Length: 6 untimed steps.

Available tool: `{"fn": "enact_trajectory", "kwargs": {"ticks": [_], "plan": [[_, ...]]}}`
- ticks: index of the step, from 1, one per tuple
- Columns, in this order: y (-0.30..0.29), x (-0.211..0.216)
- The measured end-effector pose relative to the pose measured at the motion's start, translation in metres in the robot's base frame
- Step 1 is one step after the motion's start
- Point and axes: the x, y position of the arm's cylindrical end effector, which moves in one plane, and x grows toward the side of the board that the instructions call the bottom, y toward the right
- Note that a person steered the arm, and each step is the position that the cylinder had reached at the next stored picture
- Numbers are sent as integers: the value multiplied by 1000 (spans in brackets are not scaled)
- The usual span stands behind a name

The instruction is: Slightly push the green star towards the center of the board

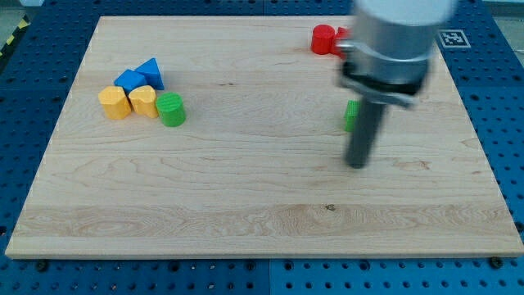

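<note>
The green star (350, 115) lies at the view's right of centre, mostly hidden behind my rod; only a green sliver shows at the rod's left edge. My tip (357, 165) moves just over the board just below the green block, toward the view's bottom. The rod and arm body are motion-blurred.
A red cylinder (322, 38) and another red block (341, 42) sit at the view's top, partly behind the arm. At the view's left are a cluster: two blue blocks (139, 76), two yellow blocks (128, 102) and a green cylinder (171, 109). The wooden board (246, 205) lies on a blue pegboard.
</note>
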Motion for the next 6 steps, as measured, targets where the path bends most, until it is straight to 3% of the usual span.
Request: {"fn": "enact_trajectory", "kwargs": {"ticks": [1,2,6], "plan": [[94,-21],[105,-27],[-3,-69]]}}
